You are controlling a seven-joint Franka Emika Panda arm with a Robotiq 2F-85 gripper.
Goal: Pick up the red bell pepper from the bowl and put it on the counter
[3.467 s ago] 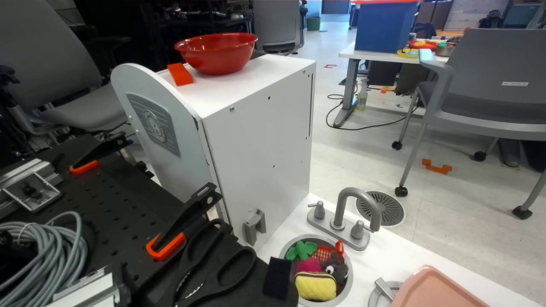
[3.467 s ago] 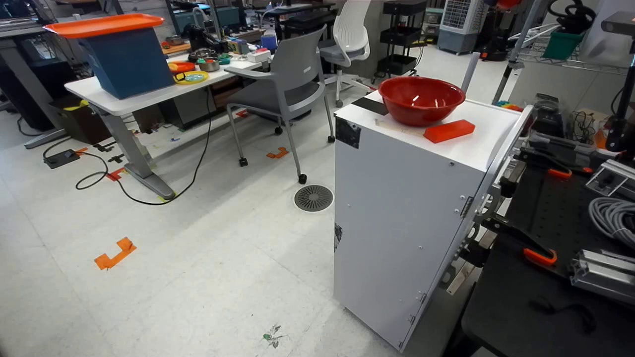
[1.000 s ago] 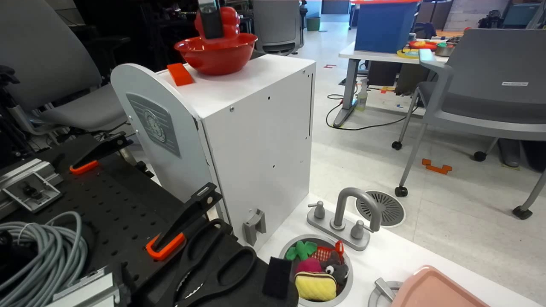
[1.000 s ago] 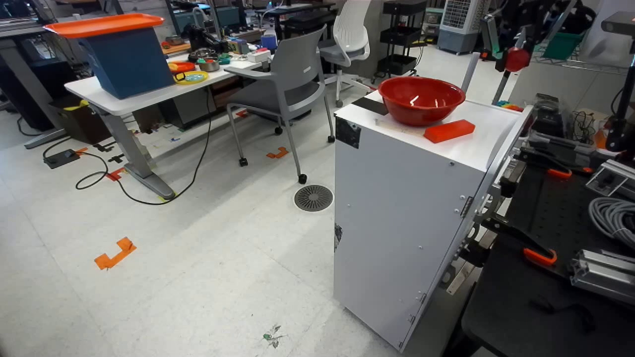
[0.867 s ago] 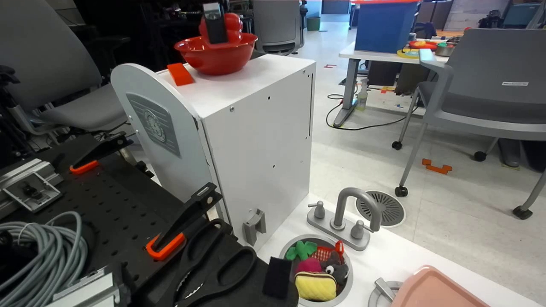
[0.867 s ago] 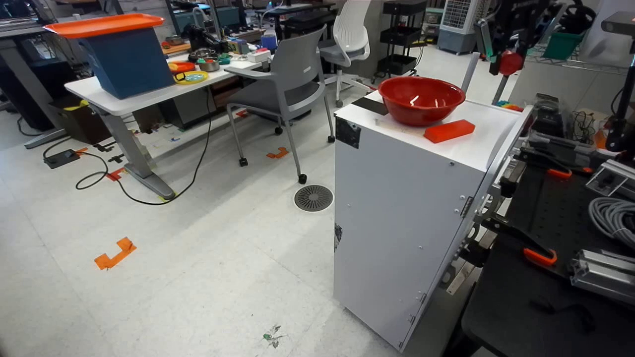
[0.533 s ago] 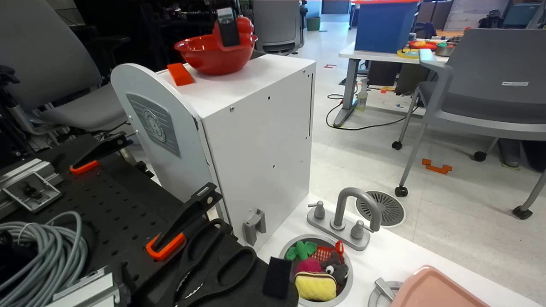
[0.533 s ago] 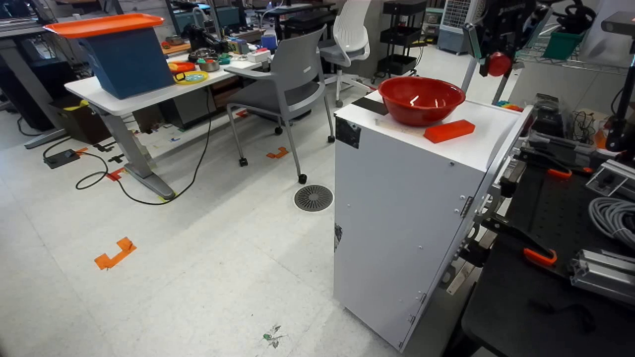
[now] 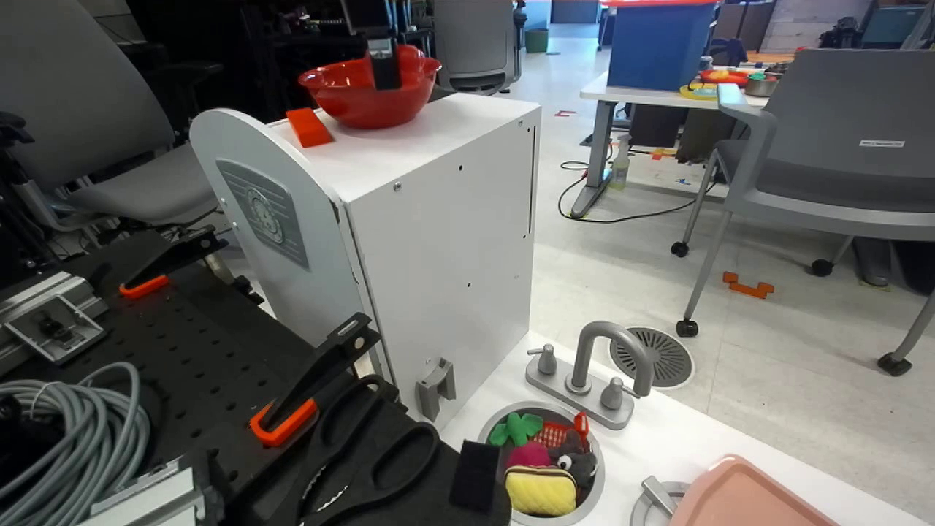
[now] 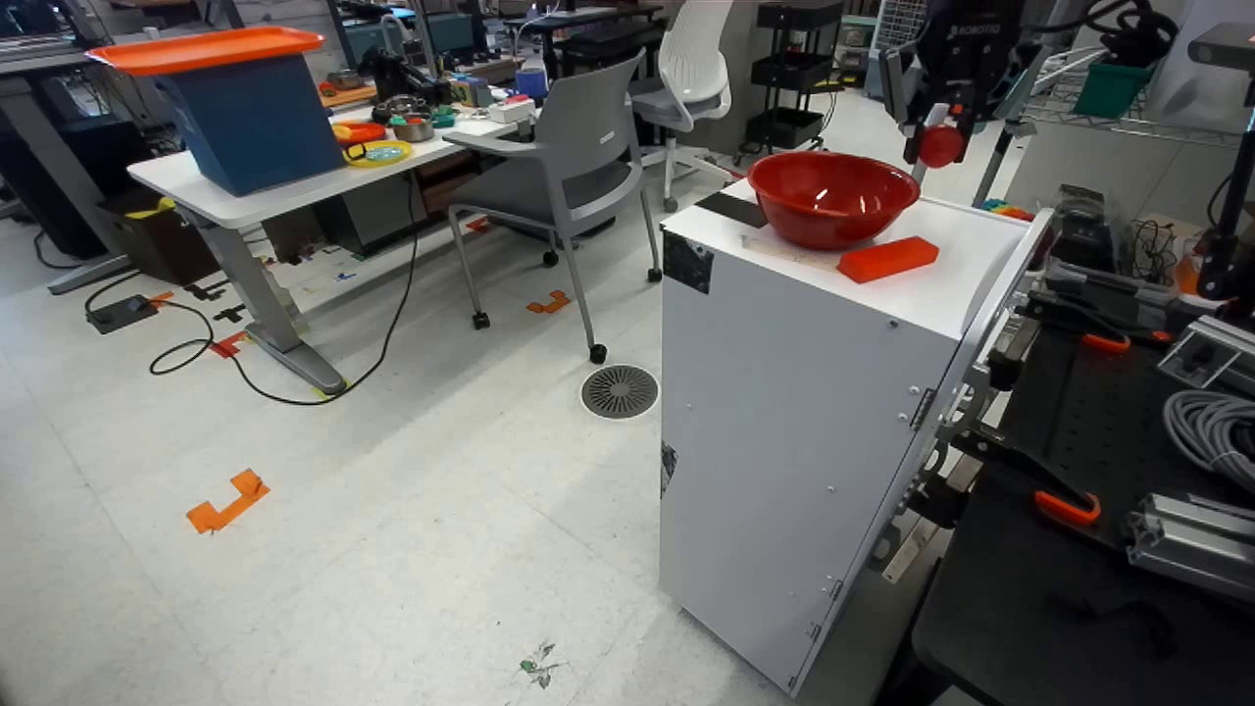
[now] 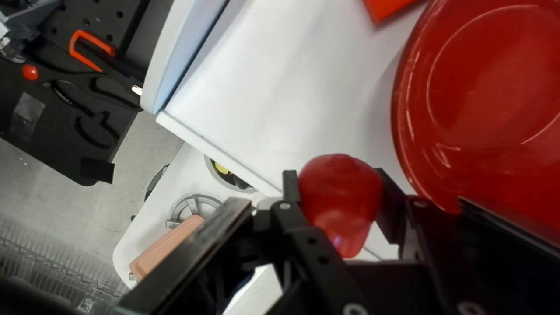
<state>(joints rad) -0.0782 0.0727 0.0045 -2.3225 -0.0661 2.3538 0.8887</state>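
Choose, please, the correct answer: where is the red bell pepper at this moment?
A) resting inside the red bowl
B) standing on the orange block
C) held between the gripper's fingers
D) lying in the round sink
C: the wrist view shows the red bell pepper pinched between the fingers of the gripper, outside the rim of the red bowl.

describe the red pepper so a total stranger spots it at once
Start at the tall white cabinet with a red bowl on top. Near that bowl, a black pincer holds the red pepper. Unlike the bowl and the orange block, both resting on the cabinet, it alone is held in the air.
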